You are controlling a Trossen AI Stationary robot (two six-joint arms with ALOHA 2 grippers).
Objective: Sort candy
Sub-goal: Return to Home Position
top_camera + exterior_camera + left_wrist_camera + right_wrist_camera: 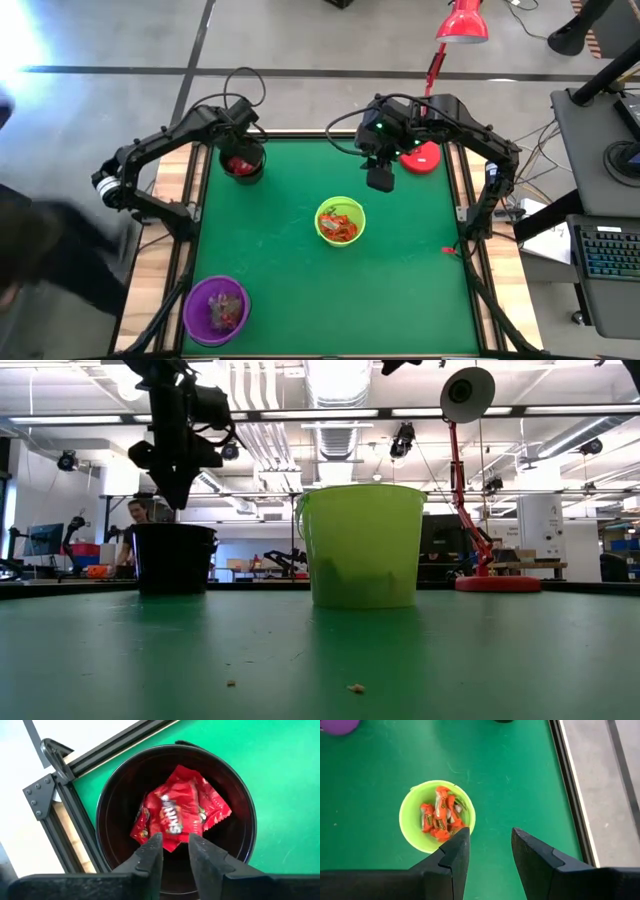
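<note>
The left gripper point(175, 842) hangs directly above the black bowl point(243, 165) at the far left corner of the green table point(300, 270), its fingers only narrowly parted and pinching nothing. Inside that bowl lie the red packets point(172, 810) with white lettering, heaped against one another on the bottom. Just beside the bowl run the black frame rail and its corner bracket point(42, 795) at the table's edge. The right gripper point(490, 835) hovers over the far middle of the table, its fingers spread and empty, above and to the far side of the lime-green bowl point(412, 832). That bowl stands near the table's centre and holds the orange-wrapped sweets point(439, 815). The purple bowl point(216, 310) sits at the near left corner, well apart from the other two, with small sweets point(224, 310) inside, some of them red. A red desk lamp point(422, 157) has its base on the far right of the table, close behind the right arm. In the low view the lime-green bowl fills the middle and blocks what is behind it; a few crumbs point(355, 687) lie on the cloth before it, and a person point(135, 520) shows in the room beyond the black bowl.
</note>
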